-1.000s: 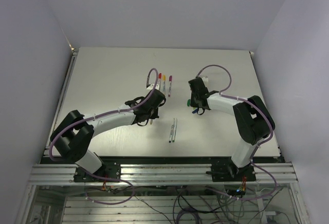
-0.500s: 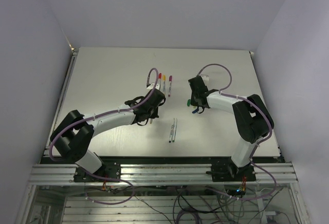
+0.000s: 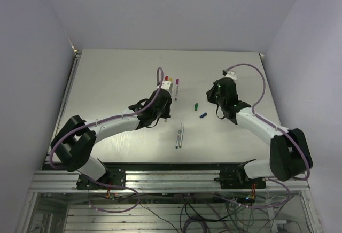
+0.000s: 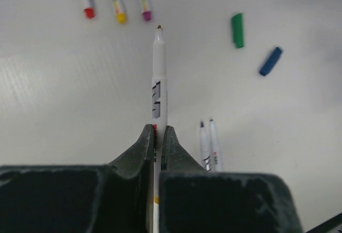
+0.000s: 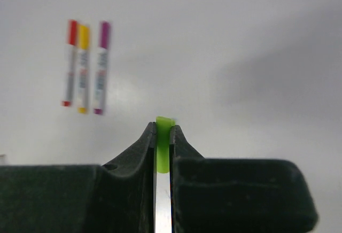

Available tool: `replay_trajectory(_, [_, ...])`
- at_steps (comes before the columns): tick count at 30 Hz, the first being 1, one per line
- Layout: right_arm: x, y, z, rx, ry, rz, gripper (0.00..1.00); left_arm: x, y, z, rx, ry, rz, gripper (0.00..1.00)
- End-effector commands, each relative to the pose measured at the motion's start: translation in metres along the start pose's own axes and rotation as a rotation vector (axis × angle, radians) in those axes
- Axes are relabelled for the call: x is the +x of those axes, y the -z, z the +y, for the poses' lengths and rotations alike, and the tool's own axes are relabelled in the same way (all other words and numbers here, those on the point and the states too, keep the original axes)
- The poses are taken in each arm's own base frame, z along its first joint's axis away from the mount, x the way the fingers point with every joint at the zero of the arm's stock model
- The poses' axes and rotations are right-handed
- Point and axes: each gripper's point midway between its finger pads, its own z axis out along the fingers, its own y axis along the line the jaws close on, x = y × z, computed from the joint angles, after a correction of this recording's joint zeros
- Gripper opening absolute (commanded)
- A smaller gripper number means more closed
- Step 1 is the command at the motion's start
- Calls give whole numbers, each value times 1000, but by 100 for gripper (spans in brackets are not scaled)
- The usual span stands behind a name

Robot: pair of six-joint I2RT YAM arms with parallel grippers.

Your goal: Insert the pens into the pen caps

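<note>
You had three capped pens left of the green cap, the blue cap and two bare pens near it, left fingers clamping an uncapped pen, right fingers a light-green cap; three cappings apparently remained

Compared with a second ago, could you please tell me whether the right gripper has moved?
Yes; the right gripper has lifted upward, away from the table.

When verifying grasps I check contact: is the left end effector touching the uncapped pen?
Touching. Left wrist view: the left end effector clamps the pen, no gap.
</note>
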Motion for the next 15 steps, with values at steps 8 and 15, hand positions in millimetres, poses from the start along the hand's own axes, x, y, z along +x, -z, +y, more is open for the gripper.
replay_trajectory(8, [-64, 58, 60, -376, -77, -247, 0, -41, 31, -86, 500, 46, -165, 7])
replay_trajectory(15, [-88, 91, 82, -540, -117, -362, 0, -52, 60, -122, 742, 99, -211, 7])
